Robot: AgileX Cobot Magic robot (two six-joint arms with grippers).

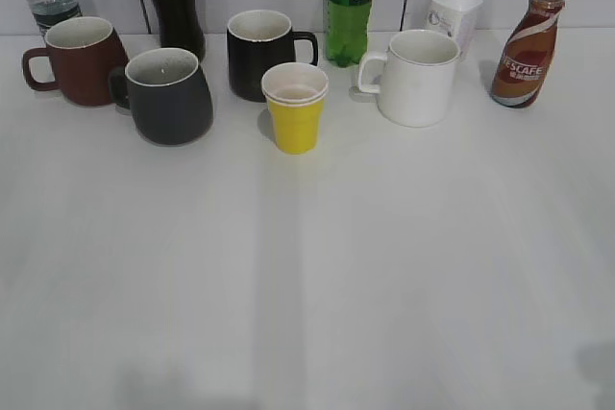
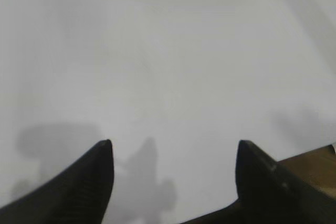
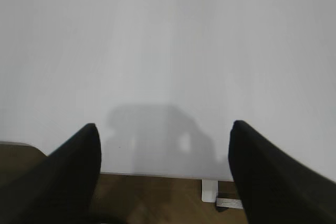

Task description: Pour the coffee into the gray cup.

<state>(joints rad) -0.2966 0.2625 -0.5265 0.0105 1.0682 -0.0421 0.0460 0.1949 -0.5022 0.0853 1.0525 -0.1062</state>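
Coffee (image 1: pixel 526 53) far right rear, gray cup (image 1: pixel 170 96) left; both pincers (image 2: pixel 173 153) (image 3: pixel 164 135) spread, w/ nothing near.

Matte gray cup (image 1: pixel 169 95), glossy plastic coffee bottle (image 1: pixel 527 55), smooth white table (image 1: pixel 384 266), matte black hands w/ ribbed pads (image 2: pixel 84 182).

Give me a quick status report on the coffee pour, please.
Left pincer open, empty; right pincer likewise. Nescafe bottle upright far right, cap off, untouched. Gray cup left. White mug, yellow cup between.
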